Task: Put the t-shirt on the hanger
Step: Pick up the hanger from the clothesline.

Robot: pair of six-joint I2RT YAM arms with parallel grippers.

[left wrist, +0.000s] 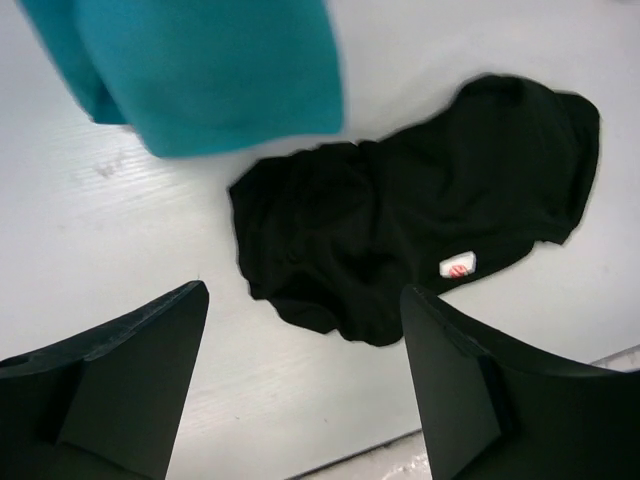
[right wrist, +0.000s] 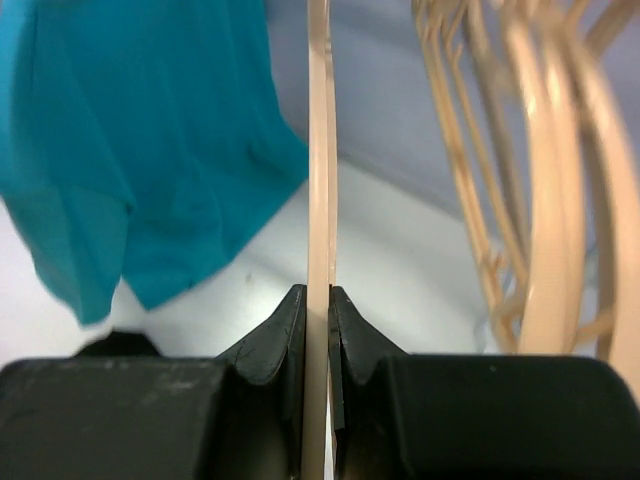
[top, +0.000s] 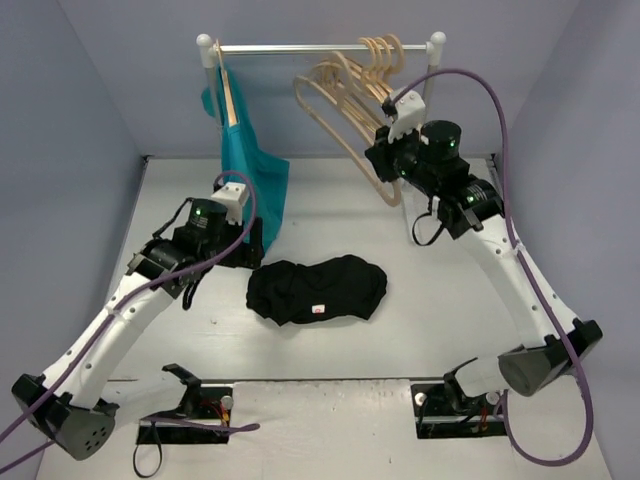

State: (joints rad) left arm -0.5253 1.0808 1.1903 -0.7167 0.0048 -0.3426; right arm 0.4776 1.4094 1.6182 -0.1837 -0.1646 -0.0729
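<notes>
The black t-shirt point(top: 318, 290) lies crumpled on the table between the arms, its white label point(top: 318, 309) facing up. In the left wrist view the t-shirt point(left wrist: 400, 230) lies just ahead of the fingers, with the label point(left wrist: 457, 265) at its near edge. My left gripper point(top: 250, 240) point(left wrist: 303, 295) is open and empty, high over the table at the shirt's left end. My right gripper point(top: 382, 165) point(right wrist: 318, 300) is shut on the thin arm of a pale wooden hanger point(top: 345, 130) point(right wrist: 319, 150), which is off the rail.
A white rail point(top: 320, 47) spans the back. Several more wooden hangers point(top: 375, 60) point(right wrist: 540, 180) hang at its right. A teal garment point(top: 250, 170) point(left wrist: 200, 70) point(right wrist: 130, 130) hangs on a hanger at its left, clear of the table. Grey walls enclose three sides.
</notes>
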